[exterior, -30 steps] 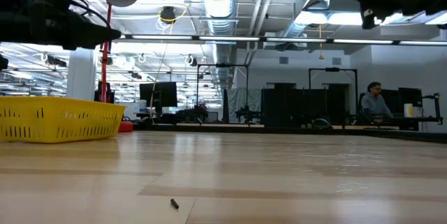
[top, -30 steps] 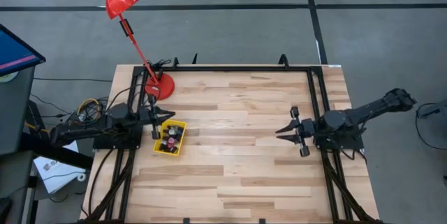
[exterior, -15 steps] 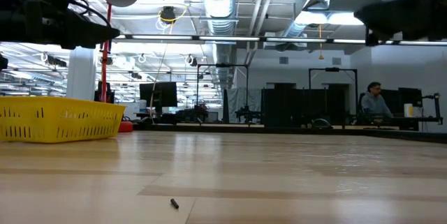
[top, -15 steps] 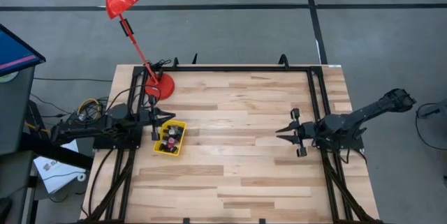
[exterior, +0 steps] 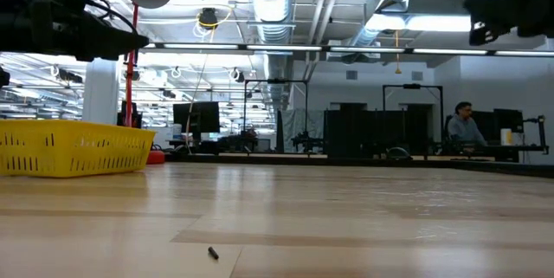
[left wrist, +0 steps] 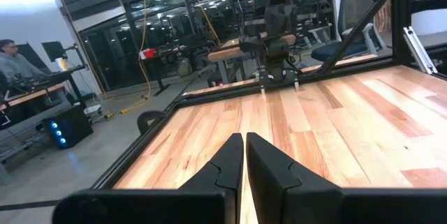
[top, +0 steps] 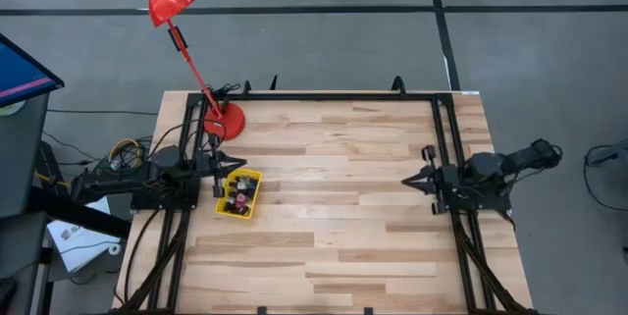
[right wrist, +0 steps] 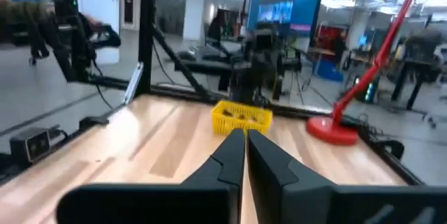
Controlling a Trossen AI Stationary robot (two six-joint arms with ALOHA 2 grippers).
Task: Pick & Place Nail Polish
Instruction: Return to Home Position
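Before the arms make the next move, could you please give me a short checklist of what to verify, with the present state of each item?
1. Nail polish inside the yellow basket: ok; no bottle shows outside it.
2. Left claw shut and empty: ok.
3. Right claw shut and empty: ok.
4. Left claw clear of the basket: ok; the low view shows it above the rim.
5. Right arm apart from the basket, at the table's right edge: ok.
6. Small dark bit on the table: cannot tell what it is.

Left tool (top: 234, 163), right tool (top: 410, 183): fingers together
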